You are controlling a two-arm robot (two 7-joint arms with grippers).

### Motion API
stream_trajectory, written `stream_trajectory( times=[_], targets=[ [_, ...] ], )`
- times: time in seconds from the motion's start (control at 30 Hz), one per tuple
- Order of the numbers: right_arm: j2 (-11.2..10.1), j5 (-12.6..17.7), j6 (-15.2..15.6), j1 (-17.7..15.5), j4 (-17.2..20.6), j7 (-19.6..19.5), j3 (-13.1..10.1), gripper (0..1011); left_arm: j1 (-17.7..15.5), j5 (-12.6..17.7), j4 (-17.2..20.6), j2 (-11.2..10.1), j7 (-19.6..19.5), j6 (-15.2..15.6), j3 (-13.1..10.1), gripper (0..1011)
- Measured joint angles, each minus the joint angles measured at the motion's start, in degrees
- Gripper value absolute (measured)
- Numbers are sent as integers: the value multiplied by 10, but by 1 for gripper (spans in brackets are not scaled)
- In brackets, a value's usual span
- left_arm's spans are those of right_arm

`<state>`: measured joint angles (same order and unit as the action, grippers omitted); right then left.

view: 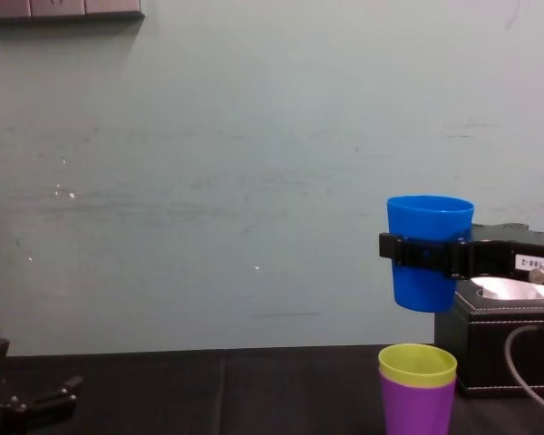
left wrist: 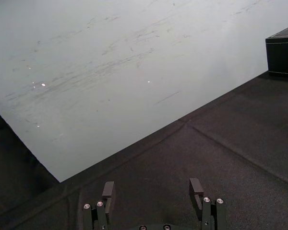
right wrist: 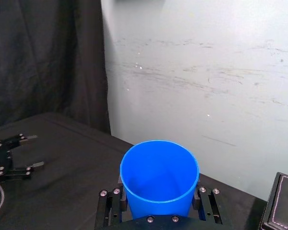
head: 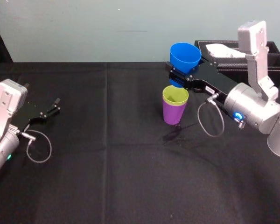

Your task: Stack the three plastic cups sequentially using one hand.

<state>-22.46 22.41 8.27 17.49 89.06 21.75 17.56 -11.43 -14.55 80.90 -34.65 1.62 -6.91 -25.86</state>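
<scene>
Your right gripper (head: 177, 78) clamps the blue cup (head: 185, 57) upright to drop into the green cup (head: 175, 95) inside the purple cup (head: 171, 114) just below. Your left gripper (head: 55, 106) idles open, far aside

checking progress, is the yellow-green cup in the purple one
In: the yellow-green cup nests in the purple cup, rim showing; right gripper holds the blue cup above; left gripper idles open, far left.

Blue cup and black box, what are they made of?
The blue cup, held up by the right claw, looks like smooth plastic: even colour, thin rim, slight sheen. The black box seems leather or fake leather, can't tell which: pale stitching along its edges. The left claw rests open, far left.
</scene>
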Motion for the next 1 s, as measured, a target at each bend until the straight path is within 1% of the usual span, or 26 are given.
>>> stream_trajectory(
  times=[0.2,0.4,0.67,1.0],
  targets=[
    [8,-1,-21,19,-40,2,7,728,0,0,0,0,0,0,0,1011],
    [14,-4,-34,27,-67,6,15,726,0,0,0,0,0,0,0,1012],
    [15,-8,-39,26,-82,8,20,726,0,0,0,0,0,0,0,1011],
    [15,-12,-43,26,-90,9,22,726,0,0,0,0,0,0,0,1011]
  ],
)
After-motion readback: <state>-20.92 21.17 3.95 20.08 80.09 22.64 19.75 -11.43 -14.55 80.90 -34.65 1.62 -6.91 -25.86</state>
